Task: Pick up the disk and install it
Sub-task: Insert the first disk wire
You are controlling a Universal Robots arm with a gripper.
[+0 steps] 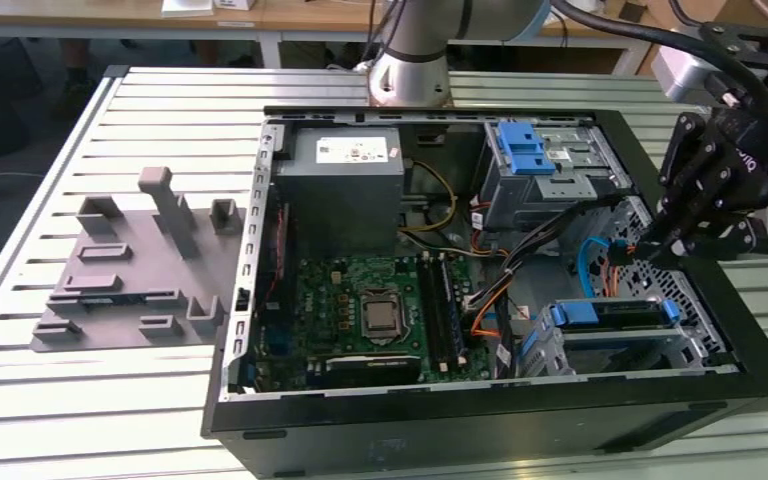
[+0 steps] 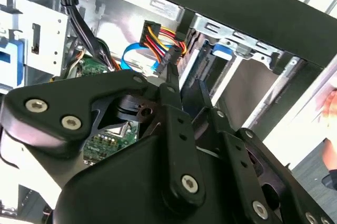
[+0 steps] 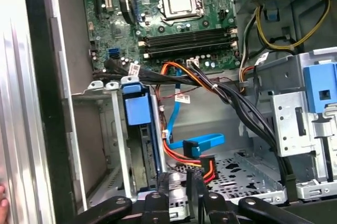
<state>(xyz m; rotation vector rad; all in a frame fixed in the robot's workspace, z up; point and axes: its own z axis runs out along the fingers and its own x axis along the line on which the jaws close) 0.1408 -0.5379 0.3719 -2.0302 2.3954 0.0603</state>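
Over the open computer case [image 1: 651, 395], at the exterior view's right, I see my gripper [image 1: 654, 250] hanging above the perforated floor between the two drive cages. Its black linkage looks drawn together at the tips in the exterior view, but I cannot tell for certain whether the fingers are open or closed, and I see nothing held between them. I see the disk [image 1: 611, 313] sitting in the lower drive cage [image 1: 684, 345] near the case's front corner, its blue carrier edge showing, close beside the gripper. In the first wrist view the blue carrier handle [image 3: 138, 109] stands in that metal cage, beside orange and blue cables [image 3: 179, 129]. On the slatted table [image 1: 91, 390], at the exterior view's left, the grey holder plate [image 1: 137, 285] lies well apart from the case. A bright blue latch [image 1: 528, 150] tops the upper cage.
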